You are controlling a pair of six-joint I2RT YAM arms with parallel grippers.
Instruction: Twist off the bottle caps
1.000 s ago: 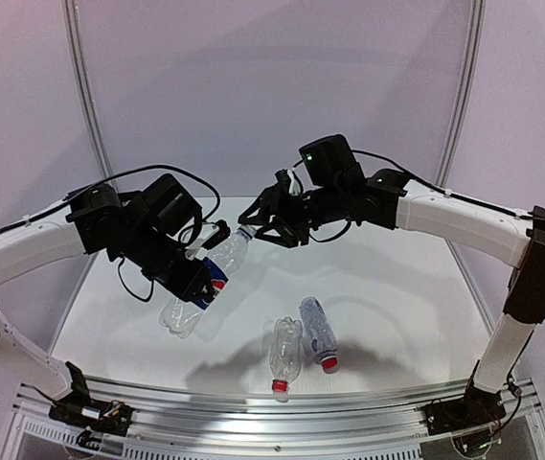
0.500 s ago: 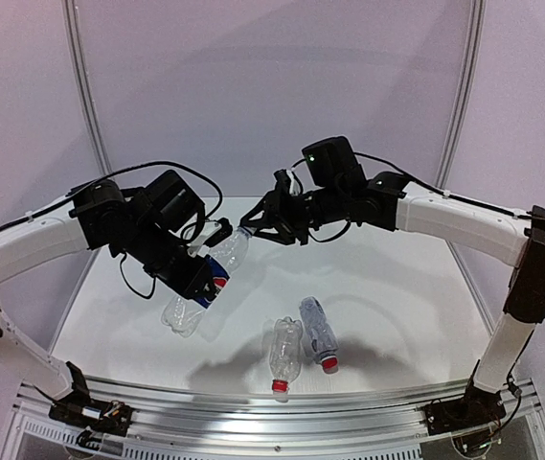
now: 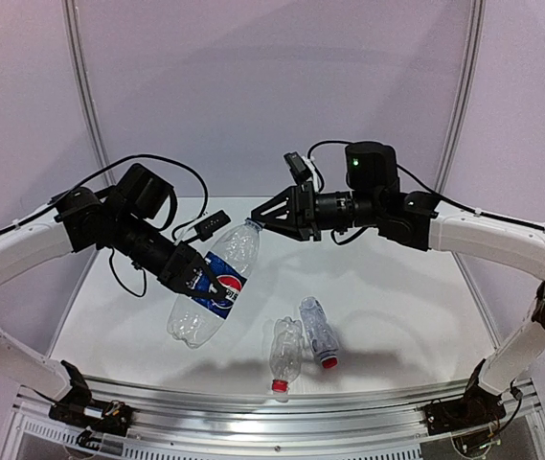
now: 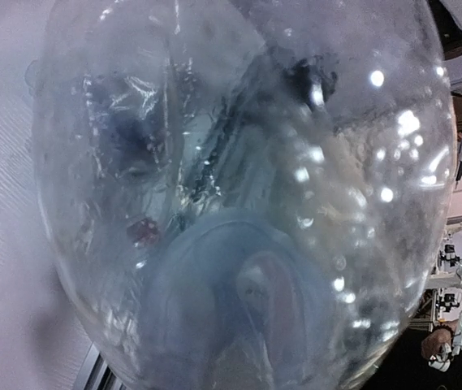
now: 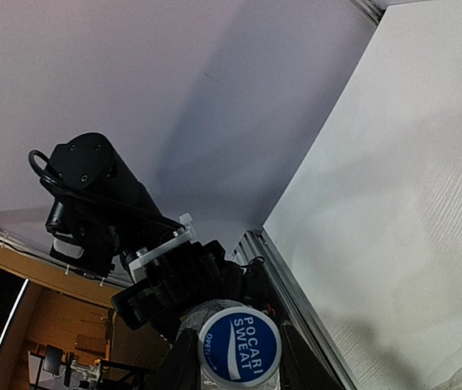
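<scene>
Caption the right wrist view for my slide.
Right gripper grips the blue-topped Pocari Sweat bottle cap, with the left arm behind it.

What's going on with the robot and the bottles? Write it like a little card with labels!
Left fingers: closed around the blue-label bottle, holding it up off the table
Right fingers: pinching the blue-topped cap at that bottle's neck
Cap loose yet: cannot tell
Lying on the table: two small clear bottles, side by side
Red caps: both on, one per small bottle
</scene>
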